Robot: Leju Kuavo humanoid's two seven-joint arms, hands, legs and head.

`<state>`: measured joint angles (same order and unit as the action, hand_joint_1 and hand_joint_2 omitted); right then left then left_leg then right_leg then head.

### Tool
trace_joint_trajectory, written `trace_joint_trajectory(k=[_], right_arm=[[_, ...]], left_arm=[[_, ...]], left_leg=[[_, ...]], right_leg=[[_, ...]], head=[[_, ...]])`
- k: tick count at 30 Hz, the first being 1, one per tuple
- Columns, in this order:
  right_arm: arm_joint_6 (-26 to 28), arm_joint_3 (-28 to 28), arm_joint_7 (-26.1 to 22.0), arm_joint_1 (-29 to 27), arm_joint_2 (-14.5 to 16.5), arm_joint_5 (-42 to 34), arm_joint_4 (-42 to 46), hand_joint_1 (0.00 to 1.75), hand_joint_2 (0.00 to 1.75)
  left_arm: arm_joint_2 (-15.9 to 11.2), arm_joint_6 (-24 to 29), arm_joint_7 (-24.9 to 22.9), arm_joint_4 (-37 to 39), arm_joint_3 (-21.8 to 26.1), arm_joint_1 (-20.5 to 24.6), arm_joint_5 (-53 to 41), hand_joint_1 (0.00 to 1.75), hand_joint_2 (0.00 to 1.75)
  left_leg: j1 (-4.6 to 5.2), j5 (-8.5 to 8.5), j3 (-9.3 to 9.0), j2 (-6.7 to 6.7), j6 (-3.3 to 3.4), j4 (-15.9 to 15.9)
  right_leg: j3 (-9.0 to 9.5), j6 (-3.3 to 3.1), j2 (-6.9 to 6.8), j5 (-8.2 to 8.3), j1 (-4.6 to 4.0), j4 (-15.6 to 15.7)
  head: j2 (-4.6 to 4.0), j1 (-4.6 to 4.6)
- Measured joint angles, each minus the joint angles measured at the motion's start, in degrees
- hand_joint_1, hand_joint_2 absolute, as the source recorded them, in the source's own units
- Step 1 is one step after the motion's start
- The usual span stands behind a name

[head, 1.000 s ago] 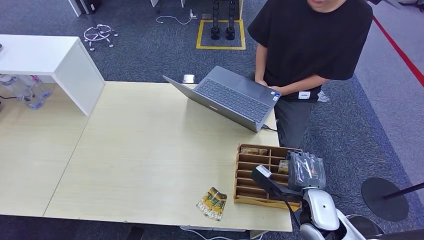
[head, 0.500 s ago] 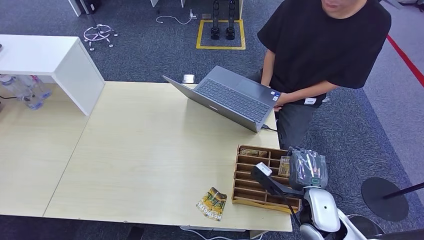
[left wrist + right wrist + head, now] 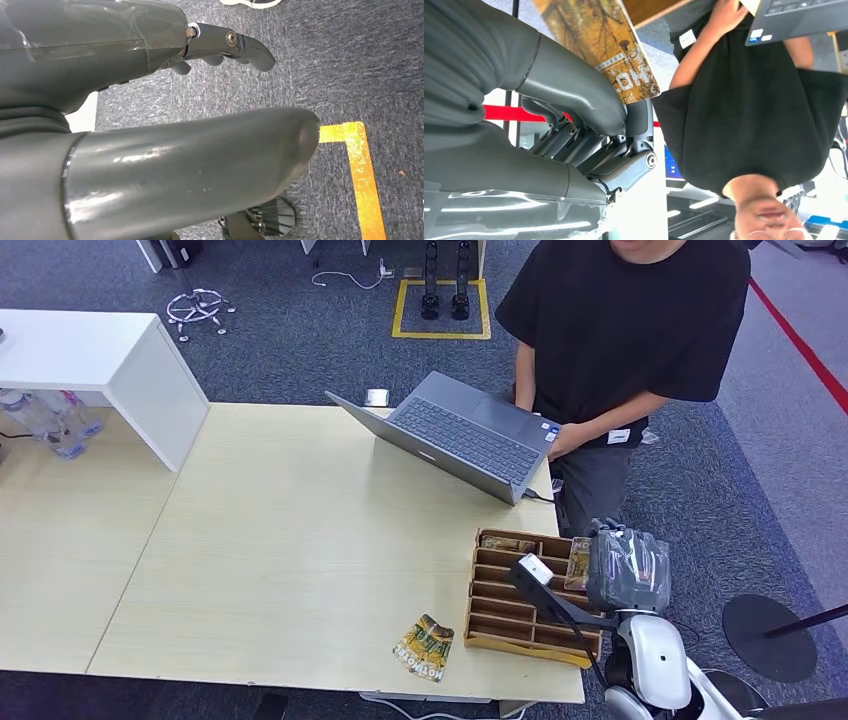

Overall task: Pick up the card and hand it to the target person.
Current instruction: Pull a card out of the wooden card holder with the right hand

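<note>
Grey carpet runs all round a pale wooden table (image 3: 280,540). From the head view I go near to far. At about 6 o'clock, near the table's front edge, a spare yellow card (image 3: 424,647) lies flat. Just past it, at about 5 o'clock, sits a wooden tray (image 3: 500,620) with slots. My right hand (image 3: 624,570) is up over the tray's far right side. In the right wrist view I see the card (image 3: 599,40) pinched between the thick thumb and the dark fingers (image 3: 639,120), so the card is up in my hand, off the table. My left hand (image 3: 220,47) hangs low over the carpet with nothing in it, fingers a little apart.

Farther off, at 1 o'clock, an open laptop (image 3: 455,435) sits on the table. Behind it stands a person (image 3: 625,340) in a black shirt, one hand beside the laptop.

I think picking up is done and the handing step has begun. Next I should reach toward 1 o'clock, hold the card steady, and wait for the person to take it.
</note>
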<state>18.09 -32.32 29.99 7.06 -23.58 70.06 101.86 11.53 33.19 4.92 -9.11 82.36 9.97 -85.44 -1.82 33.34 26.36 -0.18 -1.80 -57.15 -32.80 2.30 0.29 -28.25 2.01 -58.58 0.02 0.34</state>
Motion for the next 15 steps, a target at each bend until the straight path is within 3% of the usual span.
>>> trace_joint_trajectory(k=[15], right_arm=[[4.8,4.9,0.1,-1.7,0.0,3.9,4.2,1.75,1.75]], left_arm=[[0.0,-0.2,0.2,0.0,0.0,0.0,0.0,0.0,0.0]], left_leg=[[0.0,0.0,-0.03,0.0,0.0,0.0]], right_leg=[[0.0,0.0,0.0,0.0,0.0,0.0]], head=[[0.0,0.0]])
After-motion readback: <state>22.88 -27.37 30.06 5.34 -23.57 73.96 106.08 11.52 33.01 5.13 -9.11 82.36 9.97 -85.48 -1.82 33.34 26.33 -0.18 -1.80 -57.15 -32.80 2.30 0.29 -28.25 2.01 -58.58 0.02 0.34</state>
